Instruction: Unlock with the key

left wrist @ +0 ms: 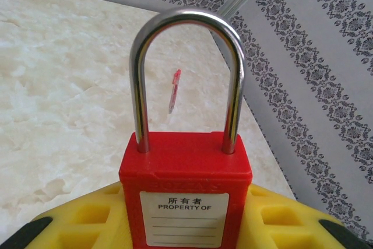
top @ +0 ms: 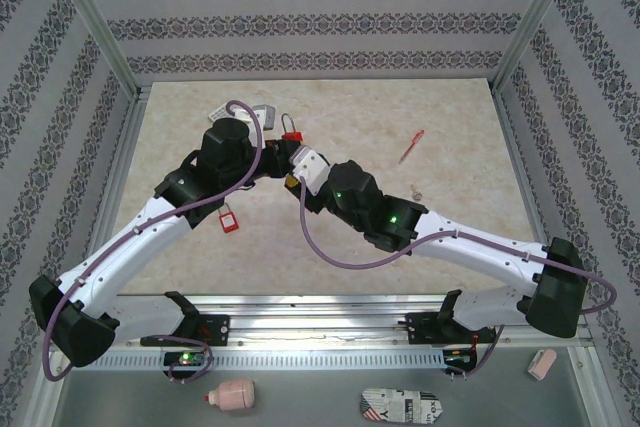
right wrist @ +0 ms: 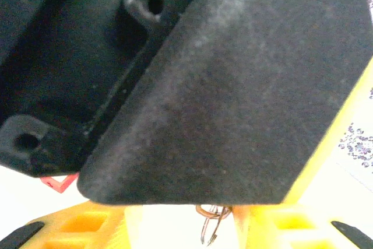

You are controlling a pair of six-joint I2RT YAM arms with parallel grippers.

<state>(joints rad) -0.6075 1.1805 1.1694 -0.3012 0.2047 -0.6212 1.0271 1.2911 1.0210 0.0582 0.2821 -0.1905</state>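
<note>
White arm links (top: 150,225), black joints (top: 225,152), purple cables (top: 350,266), green LEDs (top: 392,217), yellow fingers (left wrist: 87,214).

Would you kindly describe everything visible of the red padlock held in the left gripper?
The red padlock stands upright, clamped by its lower body in the left gripper. The boxy body looks like red plastic and carries a white label reading PROPERTY OF above blank lines. The shiny metal shackle arches overhead with both legs seated in the body, so it looks locked. The underside is hidden.
</note>
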